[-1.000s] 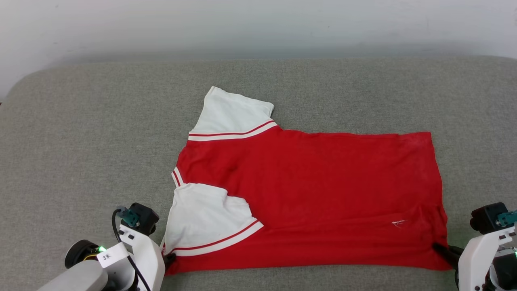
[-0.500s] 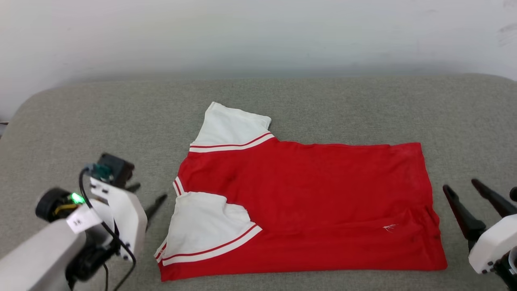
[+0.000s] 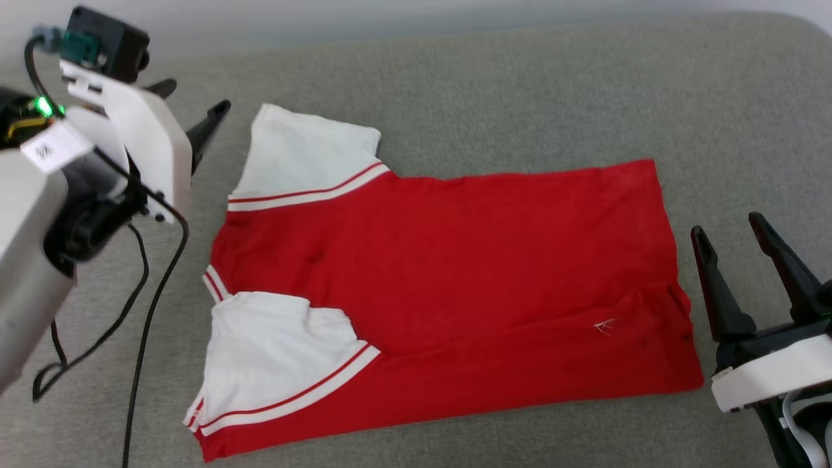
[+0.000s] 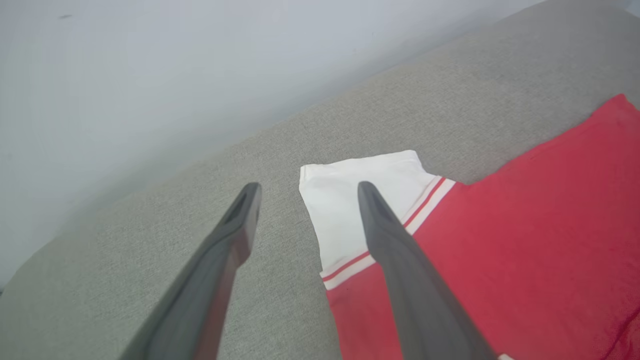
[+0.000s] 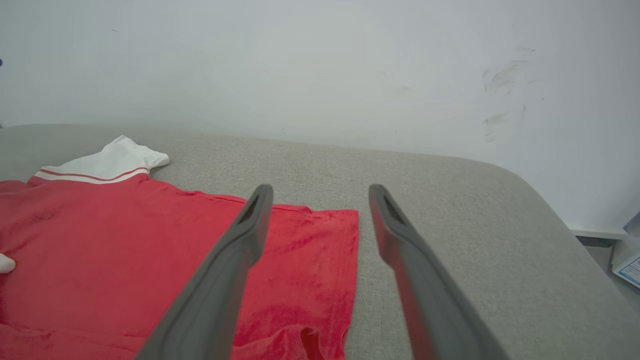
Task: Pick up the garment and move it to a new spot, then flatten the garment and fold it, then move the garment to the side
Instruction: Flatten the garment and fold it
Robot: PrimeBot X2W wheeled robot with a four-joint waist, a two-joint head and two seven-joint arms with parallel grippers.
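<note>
The garment (image 3: 455,260), a red T-shirt with white sleeves, lies spread on the grey cushion (image 3: 494,84), collar to the left and hem to the right. Its near sleeve (image 3: 273,351) is folded onto the red body, and the far sleeve (image 3: 305,156) sticks out at the upper left. My left gripper (image 3: 195,97) hovers open just left of the far sleeve, holding nothing. In the left wrist view the left gripper (image 4: 308,187) points at that sleeve (image 4: 340,200). My right gripper (image 3: 726,224) stands open just right of the hem, also empty. In the right wrist view the right gripper (image 5: 321,190) is over the hem corner of the garment (image 5: 125,235).
A pale wall (image 5: 300,75) rises behind the cushion. The left arm's black cable (image 3: 140,312) hangs over the cushion at the left. The cushion's right end rounds off (image 5: 550,210), with a white and blue object (image 5: 631,262) beyond it.
Both grippers opened and let go of the garment's near corners. The left one rose and went far-left, the right one lifted beside the hem. The camera tilted, shifting the whole picture.
</note>
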